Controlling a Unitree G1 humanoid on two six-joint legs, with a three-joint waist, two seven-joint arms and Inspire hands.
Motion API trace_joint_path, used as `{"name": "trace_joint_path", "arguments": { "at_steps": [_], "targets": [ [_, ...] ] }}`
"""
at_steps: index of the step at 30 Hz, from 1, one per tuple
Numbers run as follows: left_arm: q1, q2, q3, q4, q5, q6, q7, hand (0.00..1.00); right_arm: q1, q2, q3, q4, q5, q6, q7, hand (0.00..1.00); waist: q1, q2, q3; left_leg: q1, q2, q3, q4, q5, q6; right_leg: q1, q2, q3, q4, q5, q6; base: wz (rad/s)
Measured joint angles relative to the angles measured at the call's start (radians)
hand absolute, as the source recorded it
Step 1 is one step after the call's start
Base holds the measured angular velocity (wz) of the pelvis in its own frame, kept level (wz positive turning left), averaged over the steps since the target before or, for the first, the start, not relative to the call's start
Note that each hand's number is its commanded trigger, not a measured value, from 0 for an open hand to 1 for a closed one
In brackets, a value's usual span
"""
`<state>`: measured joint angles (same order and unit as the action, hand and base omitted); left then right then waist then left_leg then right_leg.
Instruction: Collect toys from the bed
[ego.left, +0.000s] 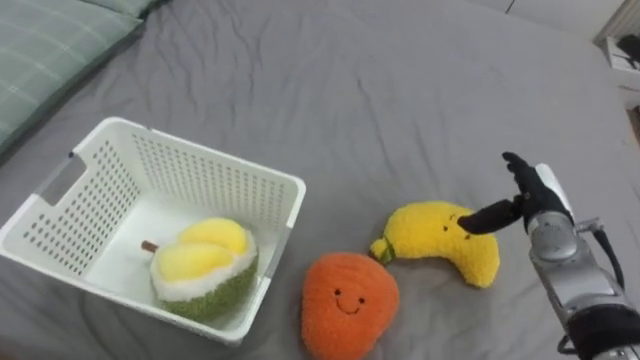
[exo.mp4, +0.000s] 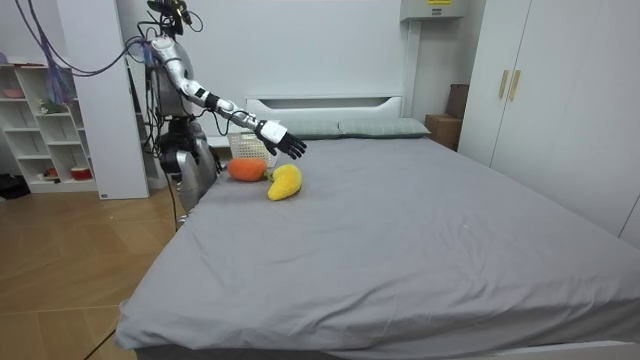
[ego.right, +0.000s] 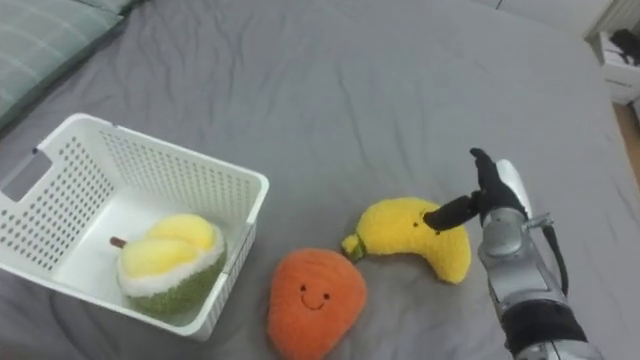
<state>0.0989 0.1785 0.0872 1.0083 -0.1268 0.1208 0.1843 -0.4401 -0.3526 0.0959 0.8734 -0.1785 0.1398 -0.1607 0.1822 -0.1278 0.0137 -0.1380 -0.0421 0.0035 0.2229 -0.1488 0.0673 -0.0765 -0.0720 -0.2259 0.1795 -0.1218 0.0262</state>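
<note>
Right hand (ego.left: 541, 196) was at the right of the frame, fingers spread straight, holding nothing. Its thumb pointed toward the banana plush (ego.left: 440, 240); the room view showed the hand raised above that toy, not touching. The banana plush lay on the grey bed (ego.left: 400, 90), lower right of centre, its stem end just beside a smiling orange plush (ego.left: 348, 300) at bottom centre. A durian plush (ego.left: 205, 268) sat inside the white basket (ego.left: 215, 160), lower left. A green checked pillow (ego.left: 45, 45) lay upper left.

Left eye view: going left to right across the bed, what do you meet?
White basket → orange plush toy → yellow banana plush → right robot hand.
</note>
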Motion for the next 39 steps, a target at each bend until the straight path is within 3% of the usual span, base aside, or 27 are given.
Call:
{"name": "trace_joint_path", "arguments": {
  "at_steps": [5, 7, 12, 15, 17, 18, 19, 20, 25, 39],
  "targets": [
    [-0.036, 0.007, -0.034, 0.016, -0.003, -0.008, -0.004, 0.0, -0.083, -0.016, 0.002, 0.157, -0.023, -0.025, -0.039, 0.0, 0.015, 0.006, 0.0035, -0.08, 0.001, -0.004, 0.015, 0.001, -0.001, -0.078, 0.0, -0.007, 0.009, 0.002, -0.003, 0.02],
    [-0.048, 0.013, -0.055, 0.053, -0.014, -0.017, -0.005, 0.0, -0.109, -0.02, 0.014, 0.214, -0.023, -0.037, -0.056, 0.0, 0.017, 0.012, 0.0083, -0.097, 0.001, -0.012, 0.016, 0.002, -0.001, -0.09, -0.001, -0.022, 0.007, 0.002, -0.003, 0.12],
    [-0.064, 0.019, -0.077, 0.095, -0.037, -0.021, -0.034, 0.0, -0.137, -0.042, 0.082, 0.252, -0.03, -0.064, -0.071, 0.0, 0.038, 0.018, 0.0188, -0.144, 0.001, -0.013, 0.016, 0.002, -0.002, -0.137, -0.001, -0.029, 0.008, 0.002, -0.003, 0.02],
    [-0.065, 0.022, -0.098, 0.098, -0.039, -0.044, -0.04, 0.0, -0.139, -0.044, 0.102, 0.261, -0.065, -0.065, -0.071, 0.0, 0.051, 0.017, 0.0226, -0.166, 0.001, -0.019, 0.016, 0.002, -0.002, -0.157, -0.004, -0.053, 0.008, 0.002, -0.003, 0.02],
    [-0.072, 0.022, -0.104, 0.109, -0.039, -0.053, -0.04, 0.0, -0.148, -0.044, 0.116, 0.262, -0.089, -0.069, -0.072, 0.33, 0.054, 0.013, 0.0257, -0.177, 0.0, -0.019, 0.016, 0.002, -0.002, -0.169, -0.005, -0.055, 0.008, 0.002, -0.003, 0.0],
    [-0.081, 0.022, -0.111, 0.113, -0.039, -0.056, -0.039, 0.0, -0.15, -0.048, 0.12, 0.262, -0.109, -0.078, -0.078, 0.45, 0.055, 0.01, 0.0299, -0.184, -0.001, -0.021, 0.016, 0.002, -0.002, -0.173, -0.006, -0.06, 0.007, 0.002, -0.003, 0.06],
    [-0.092, 0.022, -0.119, 0.113, -0.04, -0.057, -0.039, 0.0, -0.151, -0.053, 0.125, 0.264, -0.122, -0.082, -0.08, 0.91, 0.059, 0.008, 0.0362, -0.186, -0.001, -0.021, 0.017, 0.002, -0.002, -0.173, -0.006, -0.065, 0.007, 0.002, -0.003, 0.06],
    [-0.096, 0.022, -0.124, 0.113, -0.041, -0.059, -0.039, 0.0, -0.151, -0.056, 0.13, 0.266, -0.128, -0.084, -0.081, 1.0, 0.063, 0.006, 0.0382, -0.187, -0.001, -0.021, 0.016, 0.002, -0.002, -0.174, -0.006, -0.065, 0.007, 0.002, -0.003, 0.04],
    [-0.134, 0.022, -0.169, 0.111, -0.062, -0.074, -0.04, 0.0, -0.165, -0.063, 0.177, 0.308, -0.137, -0.096, -0.086, 1.0, 0.073, 0.004, 0.0409, -0.2, -0.002, -0.022, 0.018, 0.002, -0.001, -0.184, -0.008, -0.076, 0.007, 0.002, -0.003, 0.0],
    [-0.129, 0.023, -0.17, 0.111, -0.078, -0.087, -0.043, 0.0, -0.157, -0.066, 0.233, 0.333, -0.139, -0.116, -0.083, 1.0, 0.076, 0.012, 0.0404, -0.199, -0.002, -0.022, 0.017, 0.002, -0.002, -0.184, -0.007, -0.079, 0.006, 0.002, -0.003, 0.0]
  ]
}}
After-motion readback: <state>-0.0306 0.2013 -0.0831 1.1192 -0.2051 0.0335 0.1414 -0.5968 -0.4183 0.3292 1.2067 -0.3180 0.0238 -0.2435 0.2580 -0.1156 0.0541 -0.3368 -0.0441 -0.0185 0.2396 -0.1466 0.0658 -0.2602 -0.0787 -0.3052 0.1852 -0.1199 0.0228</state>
